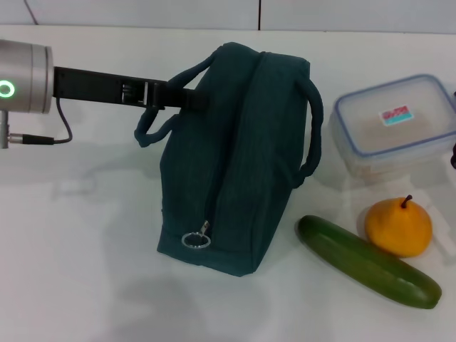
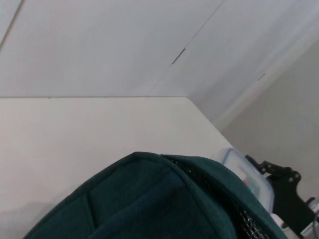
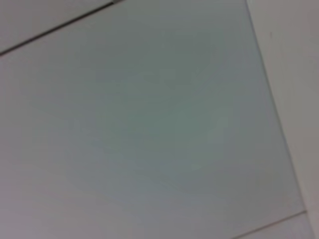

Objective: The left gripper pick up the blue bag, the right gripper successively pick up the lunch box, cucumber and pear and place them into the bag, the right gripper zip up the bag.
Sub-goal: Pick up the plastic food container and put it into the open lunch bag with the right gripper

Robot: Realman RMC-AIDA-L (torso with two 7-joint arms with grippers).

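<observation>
Bag item: blue bag (image 1: pixel 242 164) is standing unzipped at frame centre on the worktop (image 1: pixel 78 271). Left gripper (image 1: pixel 187 98) is at its handle; finger state cannot be told. Risk: bag is tipping if the pull catches one loop.

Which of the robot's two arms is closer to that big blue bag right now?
The left. Its tool reaches in at the blue bag, right by a handle near the top. The right tool is farther off, beyond the lunch box on the bag's other side.
</observation>
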